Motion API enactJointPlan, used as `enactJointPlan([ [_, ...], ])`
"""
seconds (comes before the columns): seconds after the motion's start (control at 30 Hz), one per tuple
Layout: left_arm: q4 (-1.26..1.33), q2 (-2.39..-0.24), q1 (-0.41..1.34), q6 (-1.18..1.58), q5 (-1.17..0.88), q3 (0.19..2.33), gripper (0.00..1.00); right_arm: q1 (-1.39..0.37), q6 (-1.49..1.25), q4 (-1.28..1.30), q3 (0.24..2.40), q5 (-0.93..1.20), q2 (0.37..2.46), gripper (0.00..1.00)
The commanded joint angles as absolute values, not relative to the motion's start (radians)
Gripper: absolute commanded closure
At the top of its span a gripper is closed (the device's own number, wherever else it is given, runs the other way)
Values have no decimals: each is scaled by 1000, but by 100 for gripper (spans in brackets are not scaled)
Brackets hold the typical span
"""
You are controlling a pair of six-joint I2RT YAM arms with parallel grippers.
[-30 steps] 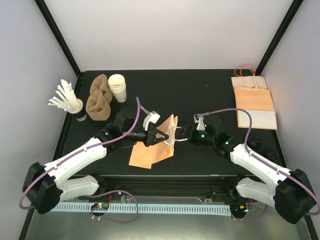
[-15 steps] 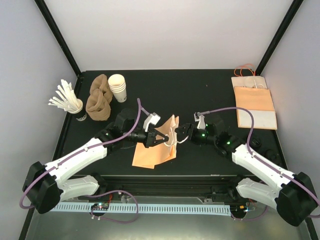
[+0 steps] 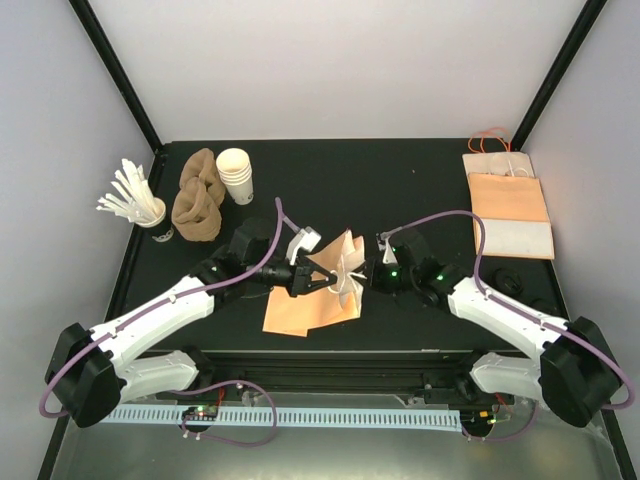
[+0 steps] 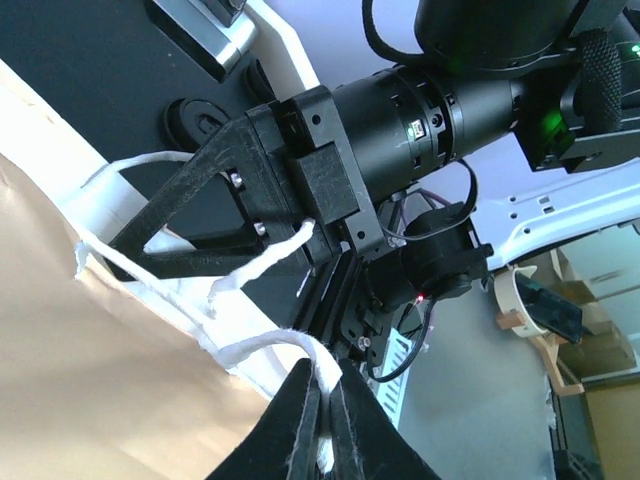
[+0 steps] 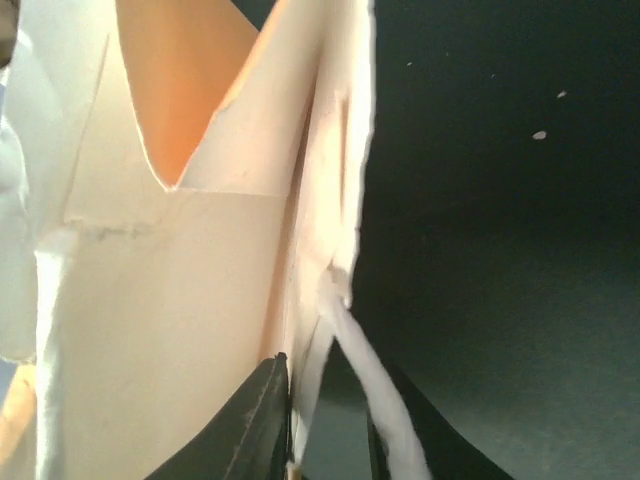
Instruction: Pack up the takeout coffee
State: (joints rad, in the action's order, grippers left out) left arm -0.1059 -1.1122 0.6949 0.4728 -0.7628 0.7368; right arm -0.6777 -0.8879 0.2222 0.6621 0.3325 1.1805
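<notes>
The brown paper bag (image 3: 300, 310) is held up by its handle above the black table between my arms, its white-lined mouth spread toward the right. My left gripper (image 3: 322, 278) is shut on the bag's white cord handle (image 4: 270, 345), pinched between its jaws in the left wrist view (image 4: 328, 425). My right gripper (image 3: 362, 276) is at the bag's mouth. In the right wrist view (image 5: 328, 430) its jaws stand narrowly apart, astride the bag's wall (image 5: 170, 300) and the other cord. I see no white cup with a black lid. A round black shape (image 3: 506, 281) lies right of my right arm.
A stack of lidless white cups (image 3: 236, 175) and brown cup sleeves (image 3: 197, 200) stand at the back left. A dark cup of white stirrers (image 3: 150, 215) is at the left edge. Flat paper bags (image 3: 510, 205) lie at the back right.
My right gripper has dropped a little at the bag's mouth, its jaws closing. The mouth has spread wider, showing more white lining. My left gripper has kept its hold on the handle.
</notes>
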Motion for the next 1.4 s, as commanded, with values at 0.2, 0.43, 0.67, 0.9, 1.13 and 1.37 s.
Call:
enactJointPlan([
  [0.2, -263, -1061, 695, 382, -692, 805, 77, -683, -802, 287, 710, 222, 1113, 91],
  [0.43, -310, -1039, 695, 359, -560, 866, 37, -727, -757, 255, 761, 248, 1109, 98],
  [0.67, -477, -1143, 732, 321, -388, 1014, 34, -815, -704, 226, 818, 166, 1079, 99],
  [0.9, -522, -1161, 748, 342, -319, 1065, 35, -908, -655, 191, 860, 69, 1062, 99],
  [1.13, -644, -1195, 770, 339, -170, 1104, 41, -961, -659, 188, 889, 16, 1101, 99],
  [1.37, -742, -1182, 770, 300, -38, 1140, 70, -982, -656, 220, 896, -33, 1105, 99],
])
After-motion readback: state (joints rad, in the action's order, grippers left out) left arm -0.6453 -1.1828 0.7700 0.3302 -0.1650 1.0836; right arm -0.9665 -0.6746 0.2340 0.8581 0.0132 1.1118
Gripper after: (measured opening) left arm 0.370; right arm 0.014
